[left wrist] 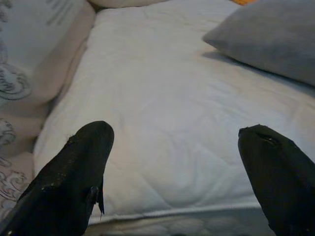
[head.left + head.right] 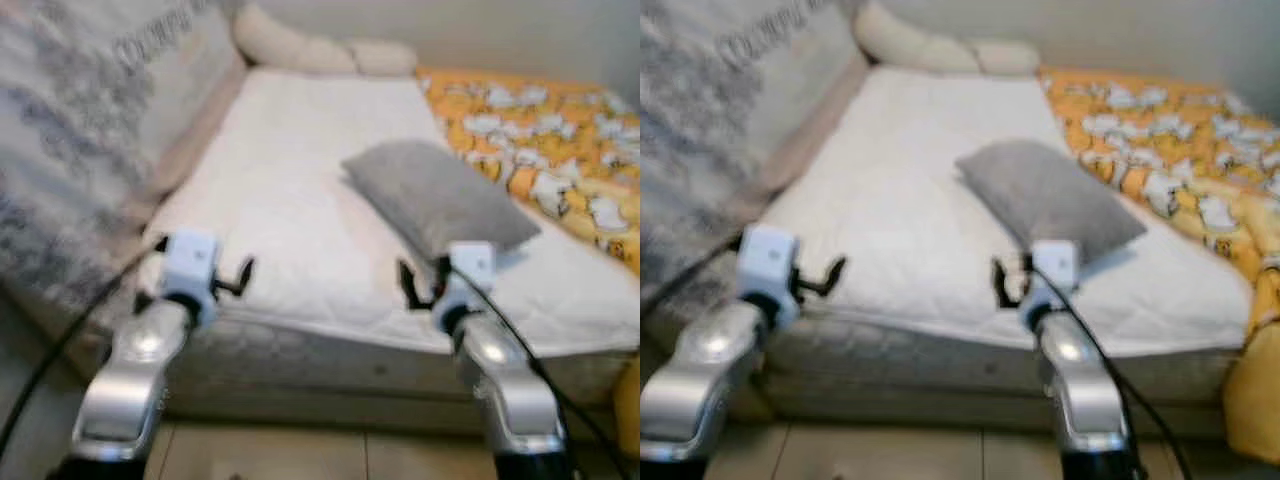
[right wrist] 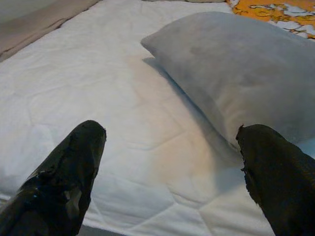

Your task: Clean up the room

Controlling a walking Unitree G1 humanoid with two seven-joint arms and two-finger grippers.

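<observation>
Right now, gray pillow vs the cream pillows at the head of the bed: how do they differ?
The gray pillow lies mid-mattress, askew, near the right hand; the cream pillows sit against the far wall. The gray pillow is darker and looks flat, the cream pillows pale and rounded. Both rest on the white mattress.

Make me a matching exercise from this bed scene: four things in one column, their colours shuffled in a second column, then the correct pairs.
Things:
1. pillow
2. blanket
3. mattress cover
4. right end effector fingers

Colours:
A. black
B. white
C. grey
D. orange with white figures

Pairs: 1-C, 2-D, 3-B, 4-A
</observation>
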